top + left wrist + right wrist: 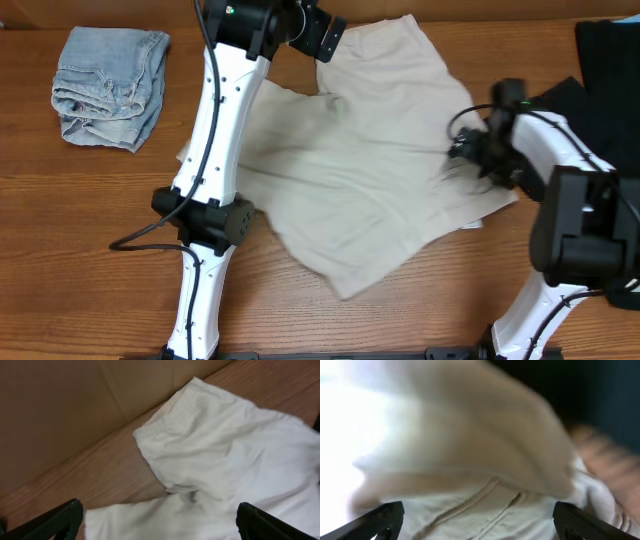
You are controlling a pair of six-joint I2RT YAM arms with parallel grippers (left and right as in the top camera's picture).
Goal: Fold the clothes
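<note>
Beige shorts (370, 170) lie spread and partly folded over the middle of the wooden table. My left gripper (325, 35) is open above their far edge, near the back wall; its wrist view shows the pale cloth (225, 455) between the wide-apart fingertips (160, 520). My right gripper (465, 150) is open at the shorts' right edge, low over the cloth. Its wrist view is blurred and shows the beige fabric with a stitched seam (485, 505) between the open fingers (480, 520). Folded blue jeans (110, 85) lie at the far left.
A black garment (605, 70) lies at the far right, partly under my right arm. A brown wall (75, 410) runs along the table's back edge. Bare wood (90, 200) shows at the left and front.
</note>
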